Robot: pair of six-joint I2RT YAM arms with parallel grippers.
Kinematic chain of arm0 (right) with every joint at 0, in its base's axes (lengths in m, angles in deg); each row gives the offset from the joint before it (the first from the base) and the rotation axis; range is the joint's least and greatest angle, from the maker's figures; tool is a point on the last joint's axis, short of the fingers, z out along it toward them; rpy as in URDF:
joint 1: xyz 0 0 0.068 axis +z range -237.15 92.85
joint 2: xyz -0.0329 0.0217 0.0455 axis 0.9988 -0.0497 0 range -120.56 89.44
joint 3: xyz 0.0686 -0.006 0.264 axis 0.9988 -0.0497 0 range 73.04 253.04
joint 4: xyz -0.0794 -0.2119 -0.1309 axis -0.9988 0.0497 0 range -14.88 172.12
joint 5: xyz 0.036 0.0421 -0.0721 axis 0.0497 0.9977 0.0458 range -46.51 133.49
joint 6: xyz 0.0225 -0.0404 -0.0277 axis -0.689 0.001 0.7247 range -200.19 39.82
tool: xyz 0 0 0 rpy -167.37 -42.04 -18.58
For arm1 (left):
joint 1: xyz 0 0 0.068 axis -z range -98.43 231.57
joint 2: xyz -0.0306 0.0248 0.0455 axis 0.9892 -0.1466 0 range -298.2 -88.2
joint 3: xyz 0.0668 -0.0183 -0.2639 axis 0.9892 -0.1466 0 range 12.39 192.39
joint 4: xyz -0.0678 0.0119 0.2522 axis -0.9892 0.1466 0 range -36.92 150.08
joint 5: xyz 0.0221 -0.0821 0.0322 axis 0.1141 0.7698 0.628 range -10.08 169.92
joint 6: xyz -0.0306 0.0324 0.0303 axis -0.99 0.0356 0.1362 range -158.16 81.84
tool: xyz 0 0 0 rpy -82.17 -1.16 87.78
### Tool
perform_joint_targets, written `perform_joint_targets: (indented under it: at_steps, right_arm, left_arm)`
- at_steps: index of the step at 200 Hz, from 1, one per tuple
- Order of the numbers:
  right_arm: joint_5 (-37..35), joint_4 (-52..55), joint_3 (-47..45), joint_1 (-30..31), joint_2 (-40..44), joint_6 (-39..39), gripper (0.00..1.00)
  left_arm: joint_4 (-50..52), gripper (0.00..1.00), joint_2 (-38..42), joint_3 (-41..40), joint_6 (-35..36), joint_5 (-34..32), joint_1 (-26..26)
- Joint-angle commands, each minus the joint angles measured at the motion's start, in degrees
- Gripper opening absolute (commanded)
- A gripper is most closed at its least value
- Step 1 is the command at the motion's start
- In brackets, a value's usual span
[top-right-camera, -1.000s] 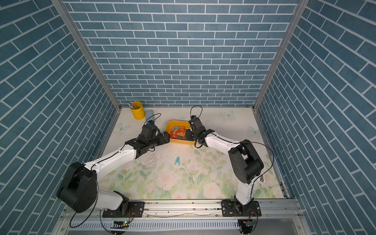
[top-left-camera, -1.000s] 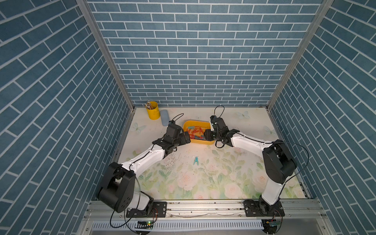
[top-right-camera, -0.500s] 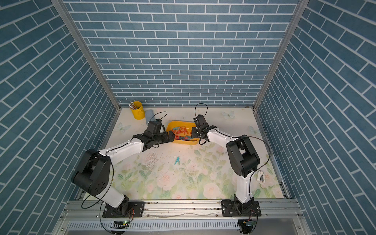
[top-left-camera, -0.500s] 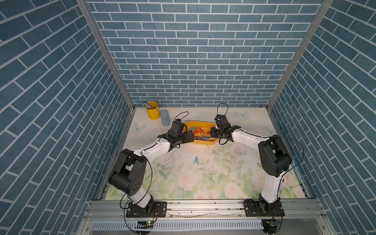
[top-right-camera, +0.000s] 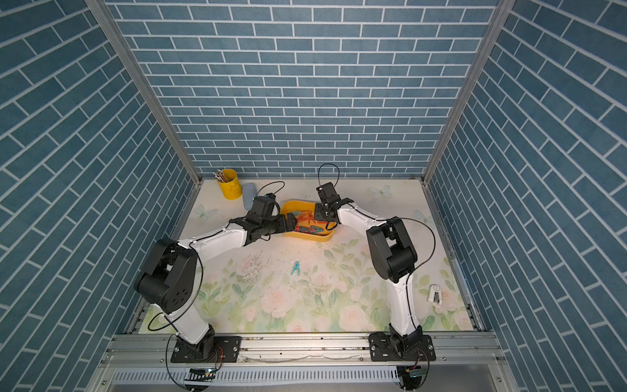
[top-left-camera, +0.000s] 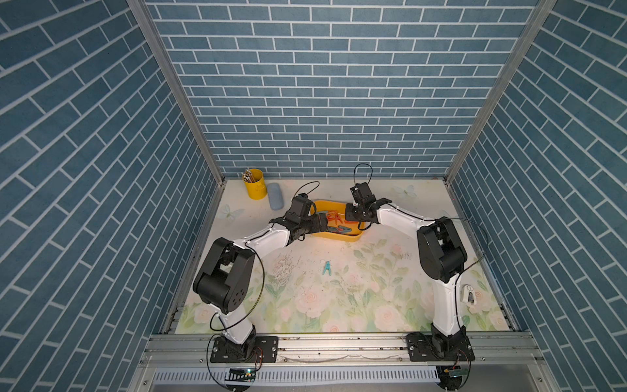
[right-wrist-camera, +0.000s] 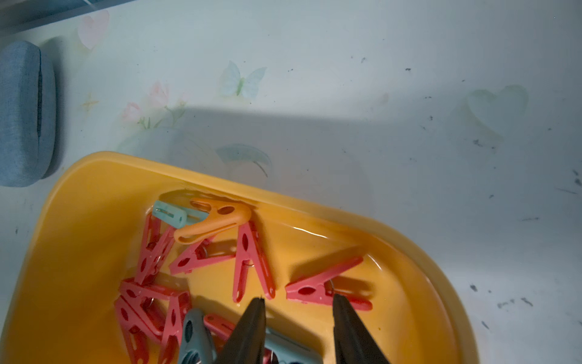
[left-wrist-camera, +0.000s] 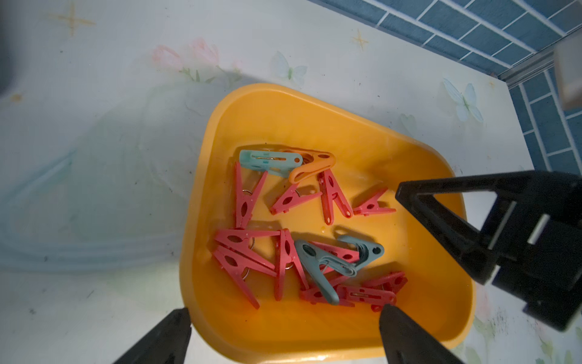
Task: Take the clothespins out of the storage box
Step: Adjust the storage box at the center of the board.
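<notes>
The yellow storage box (top-left-camera: pixel 339 236) (top-right-camera: pixel 312 236) sits at the back middle of the table and holds several clothespins, mostly red (left-wrist-camera: pixel 242 201) (right-wrist-camera: pixel 248 261), some teal (left-wrist-camera: pixel 315 268) and one orange (right-wrist-camera: pixel 214 223). One teal clothespin (top-left-camera: pixel 327 268) (top-right-camera: pixel 296 268) lies on the table in front of the box. My left gripper (left-wrist-camera: pixel 285 315) (top-left-camera: pixel 322 222) is open wide, its tips either side of the box's near wall (left-wrist-camera: pixel 283 334), holding nothing. My right gripper (right-wrist-camera: pixel 298 297) (top-left-camera: pixel 351 215) hangs inside the box, jaws apart with nothing between them. One tip is next to a red clothespin (right-wrist-camera: pixel 315 290).
A yellow pencil cup (top-left-camera: pixel 253 183) and a blue case (top-left-camera: pixel 275 200) (right-wrist-camera: pixel 25 113) stand at the back left. A small white device (top-left-camera: pixel 470 293) lies near the right arm's base. Small specks (top-left-camera: pixel 283 266) are scattered left of centre. Brick walls enclose three sides.
Both arms have drawn their elbows up and pushed their grippers further over the box. The right jaws have narrowed a little. The clothespin on the table has not moved.
</notes>
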Motion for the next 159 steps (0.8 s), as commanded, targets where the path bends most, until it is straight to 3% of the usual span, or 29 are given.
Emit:
perform_joint_targets:
  at_steps: [1, 79, 117, 159]
  right_arm:
    - [-1.5, 3.9, 1.8, -0.1, -1.5, -2.8, 0.4]
    - [-1.8, 4.7, 2.3, 0.0, -1.1, -3.3, 0.42]
    - [-2.0, 4.6, 1.9, -0.1, -1.3, -3.2, 0.42]
    - [-2.4, 4.2, 2.4, -0.3, -1.3, -3.2, 0.44]
  left_arm:
    - [1.3, 0.99, -2.1, 2.7, 3.2, -1.8, -0.3]
    - [2.9, 1.0, -5.2, 7.2, 6.1, -3.9, -2.6]
    - [1.7, 1.0, -10.1, 11.4, 7.6, 3.3, -3.0]
    - [-1.7, 1.0, -10.0, 7.5, 4.7, 10.2, -2.3]
